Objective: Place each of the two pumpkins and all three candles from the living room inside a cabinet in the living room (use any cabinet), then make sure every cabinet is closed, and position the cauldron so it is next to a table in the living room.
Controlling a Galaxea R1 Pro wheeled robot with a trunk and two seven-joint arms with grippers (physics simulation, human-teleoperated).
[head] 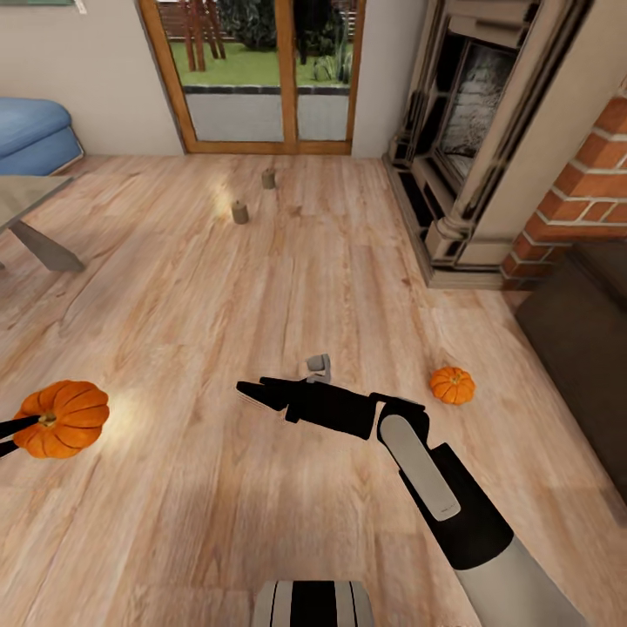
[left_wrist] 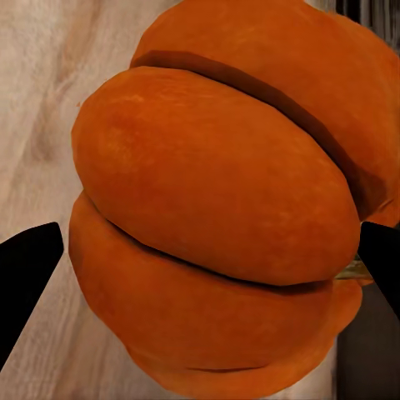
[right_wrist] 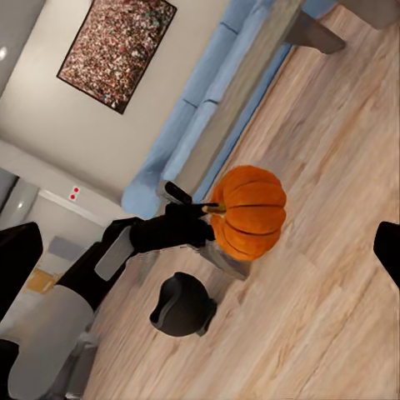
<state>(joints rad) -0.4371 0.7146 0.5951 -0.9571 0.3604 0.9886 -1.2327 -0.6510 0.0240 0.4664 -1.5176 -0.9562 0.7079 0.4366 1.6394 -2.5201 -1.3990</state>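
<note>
My left gripper [head: 22,433] is shut on an orange pumpkin [head: 61,418], which it holds above the floor at the left edge of the head view. In the left wrist view the pumpkin [left_wrist: 217,208] sits between the black fingers [left_wrist: 29,275]. The second pumpkin [head: 452,385] rests on the floor to the right of my right arm. My right gripper [head: 246,391] hangs open over the middle of the floor, its fingers [right_wrist: 17,267] spread wide with nothing between them. Two candles [head: 239,212] [head: 268,178] stand farther off near the glass door. A black cauldron [right_wrist: 183,304] sits on the floor beside the table leg.
The grey table [head: 26,205] stands at the left, with a blue sofa [head: 30,135] behind it. The dark cabinet [head: 583,331] runs along the right wall, past the stone fireplace [head: 470,131] and its brick surround. A glass door [head: 261,70] is straight ahead.
</note>
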